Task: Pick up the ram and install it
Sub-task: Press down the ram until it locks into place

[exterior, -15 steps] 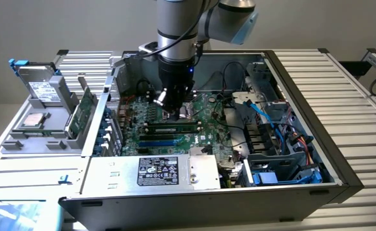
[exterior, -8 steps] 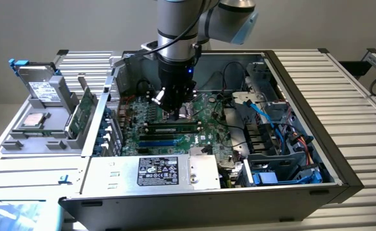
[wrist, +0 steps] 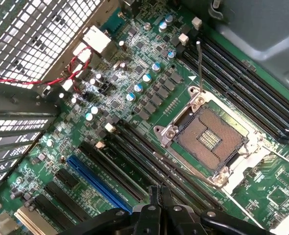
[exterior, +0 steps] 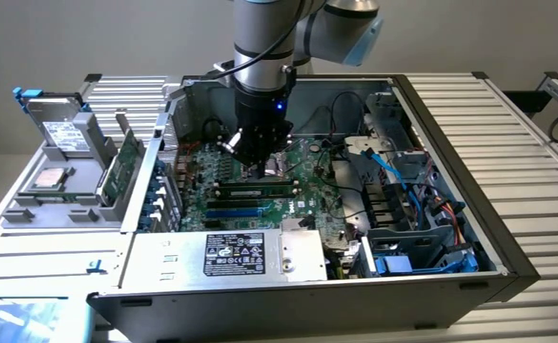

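Observation:
The ram [exterior: 255,191], a narrow green stick with dark chips, lies along the memory slots [exterior: 250,202] on the motherboard, just in front of my gripper [exterior: 259,170] in the exterior view. The gripper hangs low over the board by the CPU socket [wrist: 213,139]. In the wrist view my gripper [wrist: 160,193] has its two dark fingers [wrist: 154,198] pressed close together with nothing between them. The long dark memory slots [wrist: 242,83] run past the socket; I cannot pick out the ram among them in that view.
The open PC case [exterior: 507,236] surrounds the motherboard, with blue cables [exterior: 398,179] and drive bays at the exterior view's right. A grey holder [exterior: 41,214] outside the case carries a hard drive [exterior: 59,132] and a broad green expansion card [exterior: 121,168]. A blue slot [wrist: 98,183] lies beside the fingers.

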Controlling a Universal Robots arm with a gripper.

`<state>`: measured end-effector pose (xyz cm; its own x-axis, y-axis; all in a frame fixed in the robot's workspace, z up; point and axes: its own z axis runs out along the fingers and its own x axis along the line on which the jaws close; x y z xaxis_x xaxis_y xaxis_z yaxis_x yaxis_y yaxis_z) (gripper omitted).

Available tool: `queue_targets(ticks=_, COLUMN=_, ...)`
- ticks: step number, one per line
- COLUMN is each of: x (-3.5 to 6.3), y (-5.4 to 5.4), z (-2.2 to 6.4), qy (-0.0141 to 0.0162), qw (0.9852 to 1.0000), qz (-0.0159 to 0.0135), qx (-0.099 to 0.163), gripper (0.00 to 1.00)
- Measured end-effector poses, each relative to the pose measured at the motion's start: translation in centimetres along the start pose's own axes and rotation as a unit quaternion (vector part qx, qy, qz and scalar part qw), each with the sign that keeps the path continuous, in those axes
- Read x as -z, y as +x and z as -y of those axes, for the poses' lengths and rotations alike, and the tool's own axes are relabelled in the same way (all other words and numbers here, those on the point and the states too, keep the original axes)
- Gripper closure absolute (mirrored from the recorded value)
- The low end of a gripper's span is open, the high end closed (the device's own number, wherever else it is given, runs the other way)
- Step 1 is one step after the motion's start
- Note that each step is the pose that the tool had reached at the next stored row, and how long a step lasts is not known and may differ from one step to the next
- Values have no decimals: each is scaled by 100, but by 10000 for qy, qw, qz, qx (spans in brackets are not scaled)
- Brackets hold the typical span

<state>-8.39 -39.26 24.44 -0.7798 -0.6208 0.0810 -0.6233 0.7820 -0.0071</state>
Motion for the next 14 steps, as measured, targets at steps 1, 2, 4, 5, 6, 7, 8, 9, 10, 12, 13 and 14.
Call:
queue_targets(ticks=1, x=0, y=0, z=0, qy=-6, qw=10000, qz=0, qx=-70, gripper=88)
queue_targets(ticks=2, x=0, y=0, z=0, qy=-11, qw=9999, qz=0, qx=-142, gripper=88)
queue_targets(ticks=4, x=0, y=0, z=0, qy=-21, qw=9996, qz=0, qx=-271, gripper=88)
queue_targets(ticks=5, x=0, y=0, z=0, qy=-26, qw=9994, qz=-1, qx=-333, gripper=88)
queue_targets(ticks=6, x=0, y=0, z=0, qy=-29, qw=9992, qz=-2, qx=-392, gripper=88)
queue_targets(ticks=7, x=0, y=0, z=0, qy=-30, qw=9990, qz=-3, qx=-448, gripper=88)
queue_targets(ticks=8, x=0, y=0, z=0, qy=-31, qw=9987, qz=-6, qx=-501, gripper=88)
queue_targets(ticks=9, x=0, y=0, z=0, qy=-31, qw=9984, qz=-9, qx=-559, gripper=88)
queue_targets(ticks=10, x=0, y=0, z=0, qy=-26, qw=9982, qz=-14, qx=-607, gripper=88)
queue_targets(ticks=12, x=0, y=0, z=0, qy=3, qw=9976, qz=-37, qx=-687, gripper=88)
queue_targets(ticks=13, x=1, y=0, z=0, qy=21, qw=9973, qz=-51, qx=-728, gripper=88)
queue_targets(ticks=14, x=2, y=0, z=0, qy=40, qw=9970, qz=-66, qx=-766, gripper=88)
